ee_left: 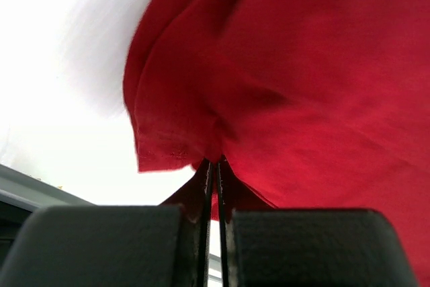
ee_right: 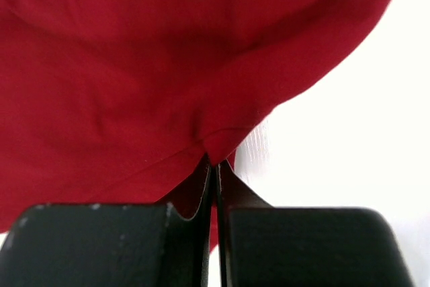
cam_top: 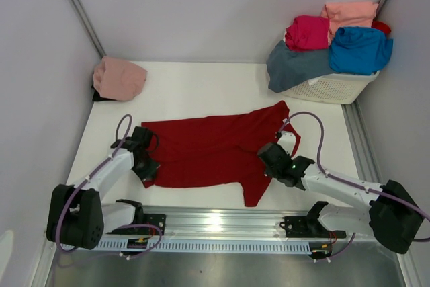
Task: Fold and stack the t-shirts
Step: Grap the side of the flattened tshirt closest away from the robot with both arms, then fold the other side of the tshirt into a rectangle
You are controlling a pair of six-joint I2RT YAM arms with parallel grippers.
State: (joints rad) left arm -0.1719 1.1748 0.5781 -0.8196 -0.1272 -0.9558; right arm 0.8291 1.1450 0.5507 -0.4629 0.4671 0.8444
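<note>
Top external: dark red t-shirt (cam_top: 215,149) stretches left-right, left hand (cam_top: 150,171) and right hand (cam_top: 265,155) pinching it

A robotics lab cell: a white worktop (cam_top: 201,92) boxed in by plain white panels (cam_top: 222,5), with a left arm (cam_top: 111,169) and right arm (cam_top: 336,186) bolted to an aluminium rail (cam_top: 222,223) at the bottom.

L gripper (ee_left: 213,163) clamped, R gripper (ee_right: 213,162) likewise — prob. low

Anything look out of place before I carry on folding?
The grey-blue t-shirt spills over the white basket's left rim onto the table. The dark red t-shirt lies askew, a flap trailing toward the near edge.
</note>
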